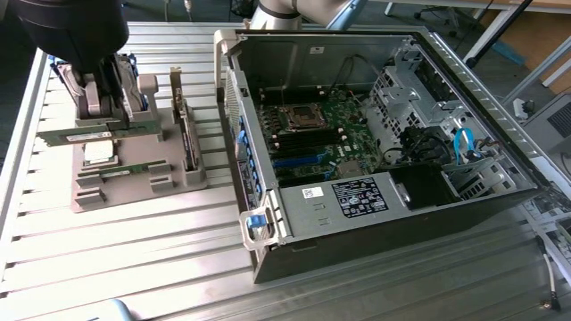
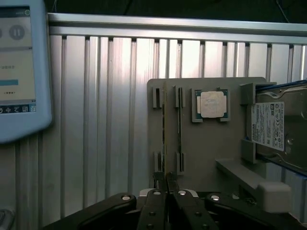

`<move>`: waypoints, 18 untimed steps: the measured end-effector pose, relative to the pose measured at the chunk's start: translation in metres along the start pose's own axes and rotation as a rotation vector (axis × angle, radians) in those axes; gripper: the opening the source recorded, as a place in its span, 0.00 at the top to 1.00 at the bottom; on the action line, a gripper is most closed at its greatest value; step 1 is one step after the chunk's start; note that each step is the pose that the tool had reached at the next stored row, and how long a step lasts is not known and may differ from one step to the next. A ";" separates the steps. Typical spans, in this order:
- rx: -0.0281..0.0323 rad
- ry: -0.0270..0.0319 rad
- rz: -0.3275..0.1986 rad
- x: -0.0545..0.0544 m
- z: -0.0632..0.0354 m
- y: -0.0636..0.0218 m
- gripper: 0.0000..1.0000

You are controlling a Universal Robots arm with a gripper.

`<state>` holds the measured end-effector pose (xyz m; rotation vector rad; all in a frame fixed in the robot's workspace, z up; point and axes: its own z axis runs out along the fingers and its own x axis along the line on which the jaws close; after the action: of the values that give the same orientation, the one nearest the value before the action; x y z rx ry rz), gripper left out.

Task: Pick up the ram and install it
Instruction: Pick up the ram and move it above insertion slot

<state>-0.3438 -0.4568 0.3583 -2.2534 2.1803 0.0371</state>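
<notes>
Green, long, narrow circuit-board stick with small dark chips, the ram (image 1: 71, 138), is pinched between the fingers of my gripper (image 1: 111, 127). The fingers are drawn together on its flat faces. Its length juts past the edge of the grey plastic holder tray (image 1: 134, 190), toward the tabletop's edge on the exterior view's left.

Judgement: the board looks lifted clear of its slot, not seated. Gripping the flat faces makes sense, since it leaves the long edges free for a socket.

A second matching green stick (image 1: 120, 171) lies in its own slot near the holder's middle.

The holder rests on the ribbed aluminium tabletop (image 1: 134, 267), just beside the open grey computer case (image 1: 295, 60). The case lies on its side, so its green motherboard (image 1: 348, 130) faces up and can be reached from above.

Wrist view: the square silver processor chip (image 2: 211, 104) sits in its holder pocket. The boxy silver hard drive (image 2: 278, 127) is at the holder's edge.
</notes>
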 end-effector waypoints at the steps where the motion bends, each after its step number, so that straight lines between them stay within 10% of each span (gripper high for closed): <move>1: 0.0000 0.0000 0.000 0.000 -0.0018 -0.0001 0.88; 18: 0.0000 0.0000 0.000 -0.001 -0.0374 -0.0023 0.88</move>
<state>-0.3410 -0.4568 0.3956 -2.2534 2.1803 0.0371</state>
